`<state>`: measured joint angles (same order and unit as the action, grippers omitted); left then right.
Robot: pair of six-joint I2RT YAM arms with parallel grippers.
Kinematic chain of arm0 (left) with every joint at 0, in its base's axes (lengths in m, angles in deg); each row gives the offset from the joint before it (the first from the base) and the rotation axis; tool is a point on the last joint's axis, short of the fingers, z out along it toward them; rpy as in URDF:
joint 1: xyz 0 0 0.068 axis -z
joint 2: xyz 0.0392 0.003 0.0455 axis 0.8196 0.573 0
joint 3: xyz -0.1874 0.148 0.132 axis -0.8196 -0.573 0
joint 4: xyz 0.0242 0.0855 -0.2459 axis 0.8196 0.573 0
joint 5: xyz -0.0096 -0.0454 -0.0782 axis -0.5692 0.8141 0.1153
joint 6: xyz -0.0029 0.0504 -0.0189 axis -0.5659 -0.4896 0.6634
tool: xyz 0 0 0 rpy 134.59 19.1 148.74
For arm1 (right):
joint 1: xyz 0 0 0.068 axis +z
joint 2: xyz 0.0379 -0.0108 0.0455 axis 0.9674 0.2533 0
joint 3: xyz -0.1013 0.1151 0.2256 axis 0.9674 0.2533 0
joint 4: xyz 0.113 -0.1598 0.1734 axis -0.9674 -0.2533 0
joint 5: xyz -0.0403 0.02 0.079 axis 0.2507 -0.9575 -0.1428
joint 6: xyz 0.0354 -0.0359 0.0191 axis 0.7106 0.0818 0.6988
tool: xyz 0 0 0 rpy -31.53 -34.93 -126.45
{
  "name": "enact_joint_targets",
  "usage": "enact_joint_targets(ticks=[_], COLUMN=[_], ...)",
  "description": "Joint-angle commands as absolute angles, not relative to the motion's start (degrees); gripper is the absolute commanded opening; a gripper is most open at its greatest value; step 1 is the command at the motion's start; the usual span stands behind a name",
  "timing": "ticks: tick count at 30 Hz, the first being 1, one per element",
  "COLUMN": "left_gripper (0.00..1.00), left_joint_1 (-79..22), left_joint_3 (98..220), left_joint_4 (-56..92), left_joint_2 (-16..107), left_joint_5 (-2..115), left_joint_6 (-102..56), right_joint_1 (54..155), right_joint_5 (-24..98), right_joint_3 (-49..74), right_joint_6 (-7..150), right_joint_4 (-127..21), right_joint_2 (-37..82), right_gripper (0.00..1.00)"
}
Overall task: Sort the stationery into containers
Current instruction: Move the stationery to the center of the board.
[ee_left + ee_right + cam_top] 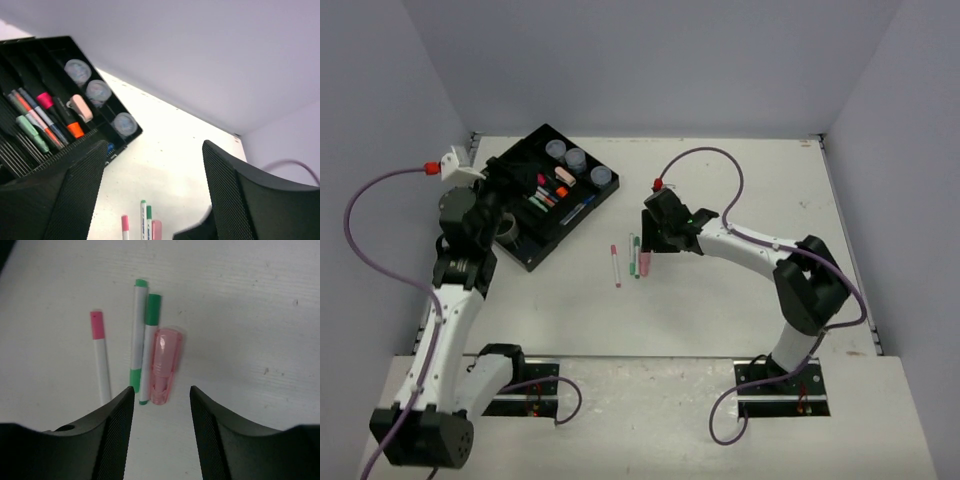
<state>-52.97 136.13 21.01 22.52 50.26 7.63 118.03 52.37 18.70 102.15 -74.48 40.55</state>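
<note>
Stationery, sorting, one moment noted.

Black tray (560, 238) sits on the white surface (720, 310), far left, turned at an angle. Its far compartment holds three round greyish jars (98, 91) in a row. Next to them lies a small pink-white stapler-like piece (80, 107). Beside it are two black markers, one pink-tipped (45, 100) and one orange-tipped (75, 130). The next slot holds a bundle of thin pens (35, 122) in green, orange and blue. A grey ring (507, 232) shows at the tray's near-left end, partly hidden by the left arm (455, 270).

Unsorted, on the surface between the tray and the right arm (750, 250), four pieces lie roughly parallel:
- pink-capped pen (101, 357), a little apart from the others, on the tray side
- two green-capped pens (136, 335), touching side by side
- stubby translucent pink piece (164, 366), touching the nearer green pen.

Left jaws: over the near-left part of the tray, fingers (75, 195) spread wide, nothing between them.

Right jaws: low, just beside the loose group, fingers (117, 430) apart with a moderate gap and nothing held. In the right wrist view the pink piece's end lies in line with that gap, just beyond the fingertips. Contact with the surface cannot be told.
</note>
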Motion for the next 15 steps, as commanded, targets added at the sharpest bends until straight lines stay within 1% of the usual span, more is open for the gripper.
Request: enact_joint_targets(ticks=[1, 4, 7, 15], left_gripper=[0.81, 0.84, 0.86, 0.87], left_joint_1=[-52.32, -52.32, -52.32, -52.32], left_joint_3=[131.06, 130.46, 129.89, 129.15], left_joint_4=[28.93, 33.36, 35.22, 36.63], left_joint_2=[12.64, 6.69, 3.94, 3.31], left_joint_5=[51.64, 50.39, 51.17, 51.82], left_joint_6=[2.02, -0.25, -1.47, -3.45], right_joint_1=[117.93, 118.39, 119.71, 120.86], right_joint_5=[56.87, 56.39, 56.07, 55.32], right_joint_3=[15.79, 15.91, 15.01, 14.87], right_joint_6=[105.06, 105.30, 105.73, 107.00], right_joint_4=[-80.17, -79.73, -79.99, -78.94], right_joint_2=[44.58, 46.48, 49.36, 50.66], right_gripper=[0.47, 0.47, 0.47, 0.47])
